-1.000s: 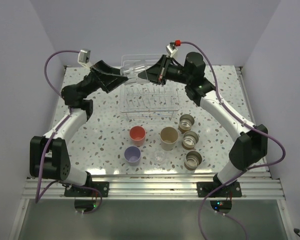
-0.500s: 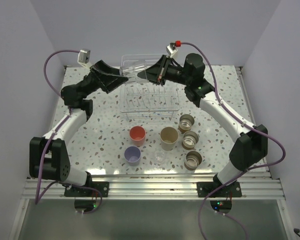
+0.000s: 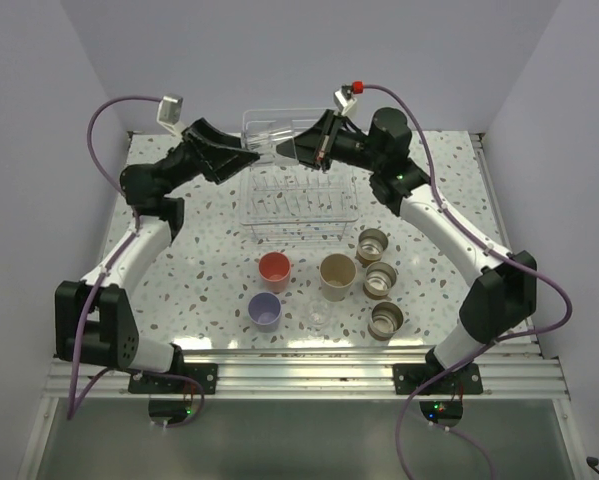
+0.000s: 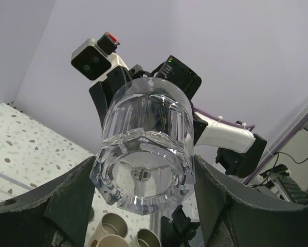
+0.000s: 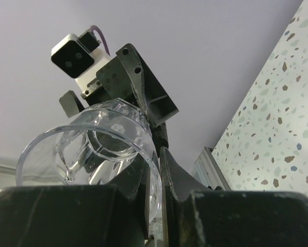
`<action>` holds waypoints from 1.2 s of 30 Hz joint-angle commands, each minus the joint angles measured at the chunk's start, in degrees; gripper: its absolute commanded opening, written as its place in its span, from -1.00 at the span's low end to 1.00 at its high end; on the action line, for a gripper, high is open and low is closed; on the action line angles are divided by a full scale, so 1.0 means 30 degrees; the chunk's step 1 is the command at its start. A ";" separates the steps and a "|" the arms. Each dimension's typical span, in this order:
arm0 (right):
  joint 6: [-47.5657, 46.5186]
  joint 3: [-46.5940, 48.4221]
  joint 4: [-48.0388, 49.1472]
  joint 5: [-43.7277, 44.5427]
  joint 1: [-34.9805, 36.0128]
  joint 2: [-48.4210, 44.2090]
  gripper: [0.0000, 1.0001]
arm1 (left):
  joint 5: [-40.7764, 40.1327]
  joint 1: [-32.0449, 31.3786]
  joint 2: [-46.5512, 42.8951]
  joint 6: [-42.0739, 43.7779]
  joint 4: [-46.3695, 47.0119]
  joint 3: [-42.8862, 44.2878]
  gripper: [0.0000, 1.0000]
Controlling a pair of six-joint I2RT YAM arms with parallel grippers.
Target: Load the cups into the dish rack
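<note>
A clear glass cup hangs in the air above the far end of the white wire dish rack, held between both arms. My right gripper is shut on its rim, one finger inside and one outside. My left gripper spans the cup's faceted base, with both fingers against its sides. On the table near the arms stand a coral-red cup, a lavender cup, a beige cup, a second clear glass and three tan cups.
The tan cups also show low in the left wrist view. White walls close the table on three sides, and a metal rail runs along the near edge.
My left arm has lifted slightly, its wrist camera higher than before. The right arm, the held glass and the cups on the table stay where they were.
</note>
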 commanded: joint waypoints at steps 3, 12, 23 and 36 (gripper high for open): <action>-0.2870 0.0585 -0.2550 0.0430 0.0224 -0.1317 -0.58 | -0.0244 -0.0258 -0.1374 0.5109 -0.7559 0.2582 -1.00; -0.8270 0.2317 -1.6586 0.7218 -0.0508 -0.3133 0.97 | -0.3667 -0.0433 -0.0265 1.6477 -2.5507 0.7947 -1.00; -0.9563 -0.1170 -1.9786 0.8957 -0.1388 -0.5977 0.97 | -1.1636 -0.3099 0.3573 2.3076 -3.4306 1.0911 -1.00; -0.9299 -0.2050 -1.9815 0.9074 -0.1476 -0.6300 0.97 | -1.4043 -0.4476 0.4629 2.3898 -3.3782 0.8715 -1.00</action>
